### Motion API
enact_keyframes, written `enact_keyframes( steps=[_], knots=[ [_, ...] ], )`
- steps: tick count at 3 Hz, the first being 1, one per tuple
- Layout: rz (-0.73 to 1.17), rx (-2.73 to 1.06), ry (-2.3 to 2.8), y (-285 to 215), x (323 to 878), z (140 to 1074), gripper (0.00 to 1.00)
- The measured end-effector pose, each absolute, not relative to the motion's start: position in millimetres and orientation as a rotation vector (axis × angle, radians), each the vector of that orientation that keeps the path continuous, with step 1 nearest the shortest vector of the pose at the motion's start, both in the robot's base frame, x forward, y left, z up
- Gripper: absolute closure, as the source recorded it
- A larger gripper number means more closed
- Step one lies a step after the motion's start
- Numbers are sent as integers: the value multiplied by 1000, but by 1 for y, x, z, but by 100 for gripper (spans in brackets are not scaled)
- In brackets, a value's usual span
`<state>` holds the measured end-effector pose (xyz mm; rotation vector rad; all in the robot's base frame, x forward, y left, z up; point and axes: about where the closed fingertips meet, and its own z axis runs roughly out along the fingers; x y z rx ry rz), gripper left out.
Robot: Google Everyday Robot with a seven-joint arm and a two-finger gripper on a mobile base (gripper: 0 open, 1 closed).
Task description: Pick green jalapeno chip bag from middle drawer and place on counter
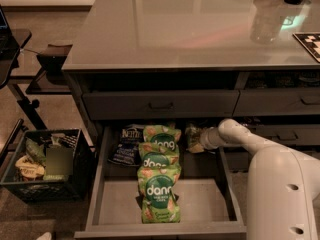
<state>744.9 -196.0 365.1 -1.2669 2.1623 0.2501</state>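
The middle drawer (200, 196) is pulled open below the glossy grey-brown counter (190, 29). The small dull-green jalapeno chip bag (191, 135) lies at the drawer's back right, partly under the cabinet front. My gripper (201, 139) is at the end of the white arm, which reaches in from the right, and it sits right against that bag's right side. Three bright green "dang" bags (159, 194) lie in a row down the drawer's middle. A dark Kettle bag (127, 144) lies at the back left.
A shut drawer with a black handle (161, 105) sits above the open one. A black crate (47, 161) of snacks stands on the floor at the left. A checkered board (309, 41) and a clear container (265, 21) are on the counter's right.
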Motion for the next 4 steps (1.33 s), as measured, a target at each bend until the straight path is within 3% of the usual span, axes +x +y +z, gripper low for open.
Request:
enact_keyframes(
  steps=[2, 4],
  knots=[
    [258, -1264, 2158, -194, 743, 367, 100],
    [326, -1226, 2078, -198, 706, 425, 100]
  ],
)
